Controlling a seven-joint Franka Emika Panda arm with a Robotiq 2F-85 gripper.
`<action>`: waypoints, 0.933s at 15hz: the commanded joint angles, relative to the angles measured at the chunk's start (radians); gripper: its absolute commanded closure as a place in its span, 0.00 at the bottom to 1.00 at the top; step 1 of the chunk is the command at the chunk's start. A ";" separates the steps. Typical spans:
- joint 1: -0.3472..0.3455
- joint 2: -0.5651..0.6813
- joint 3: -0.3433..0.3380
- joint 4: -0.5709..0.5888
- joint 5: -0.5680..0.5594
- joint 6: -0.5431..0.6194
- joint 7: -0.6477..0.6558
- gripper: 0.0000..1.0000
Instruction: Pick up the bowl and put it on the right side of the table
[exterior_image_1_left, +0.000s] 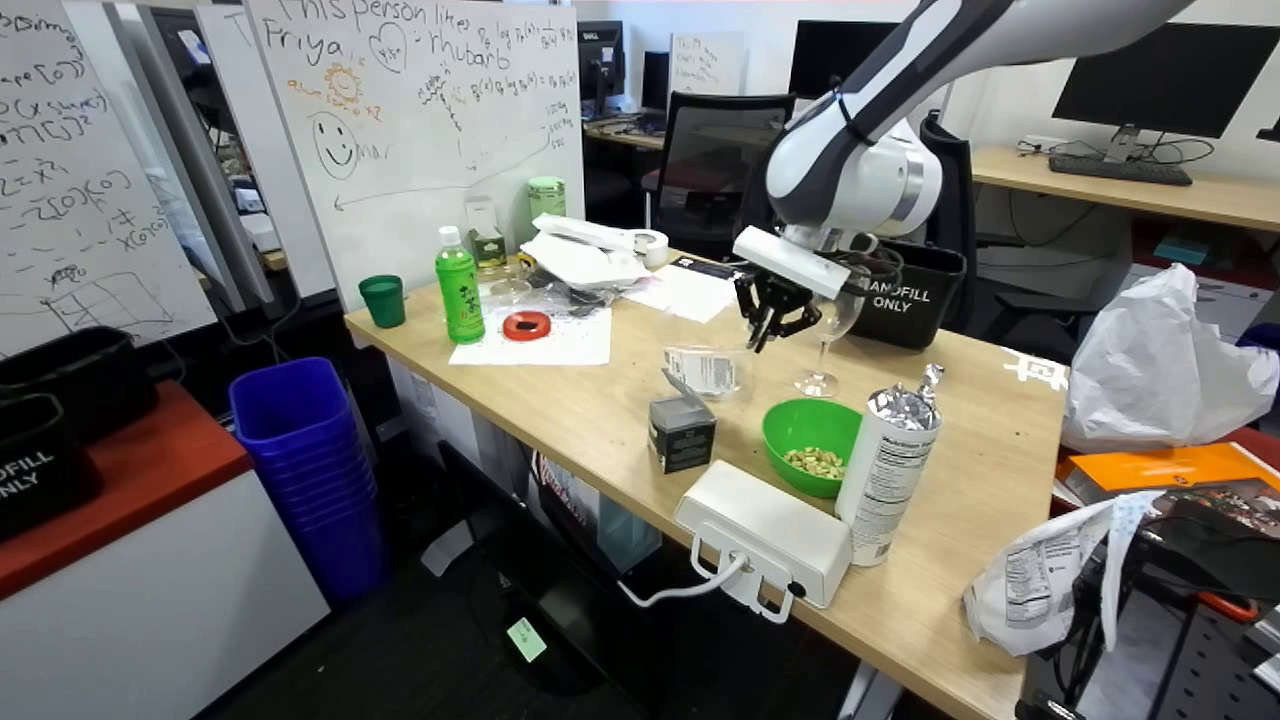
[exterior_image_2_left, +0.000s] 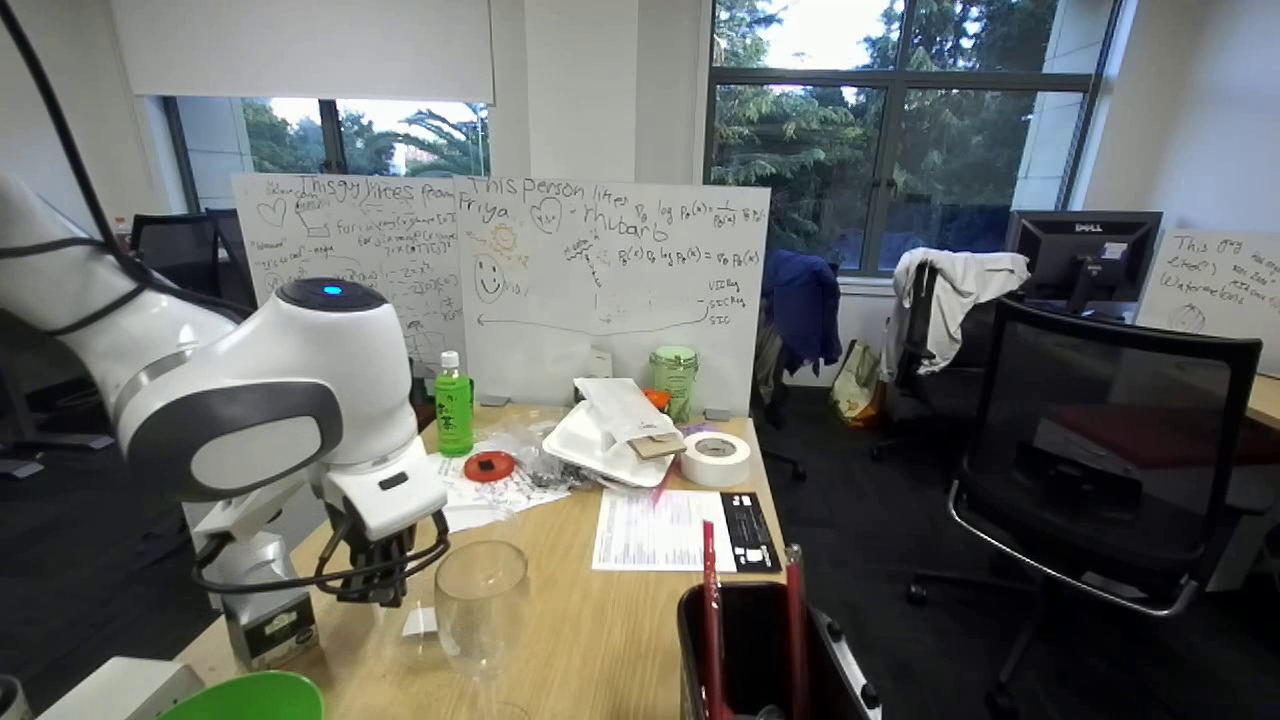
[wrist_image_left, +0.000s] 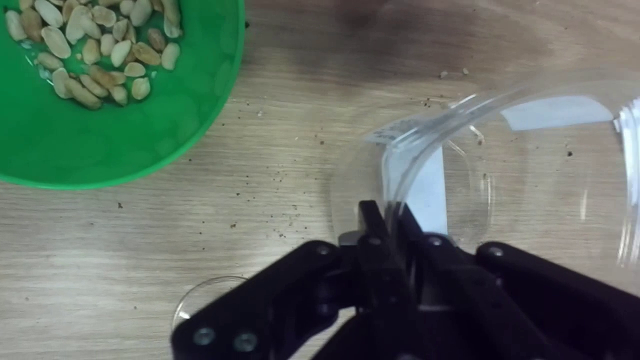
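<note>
Gripper (wrist_image_left: 389, 209) closed down to a thin gap, fingers (wrist_image_left: 370, 222) pinching the rim of the bowl (exterior_image_1_left: 702, 371), one fingertip either side of the wall. Bowl is see-through plastic, labelled; in the wrist view it spreads from the fingertips to the right edge. In an exterior view it shows below and left of the fingertips, against the table (exterior_image_1_left: 985, 420); can't tell if its base touches the top.

Arm (exterior_image_1_left: 868, 165) comes in above the gripper. Green bowl (wrist_image_left: 125, 135), peanuts (wrist_image_left: 100, 55) inside, apart from the fingertips, upper left of wrist view. Wine glass (exterior_image_2_left: 482, 610) upright, near the gripper. Small dark box (exterior_image_1_left: 682, 437), flap up, below the gripper in an exterior view. Lower still from the gripper there: white device (exterior_image_1_left: 765, 530) at table edge, foil-topped can (exterior_image_1_left: 888, 470) at its end. Black bin (exterior_image_1_left: 905, 312) behind gripper and glass. Well apart from the gripper, far end: green bottle (exterior_image_1_left: 459, 290), white tray (exterior_image_2_left: 600, 455), tape roll (exterior_image_2_left: 716, 458).
</note>
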 joint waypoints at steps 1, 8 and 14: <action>-0.011 -0.035 0.029 -0.001 0.006 -0.001 -0.049 0.98; -0.047 -0.142 0.089 -0.016 0.098 0.011 -0.158 0.98; -0.108 -0.331 0.098 -0.105 0.248 -0.067 -0.341 0.98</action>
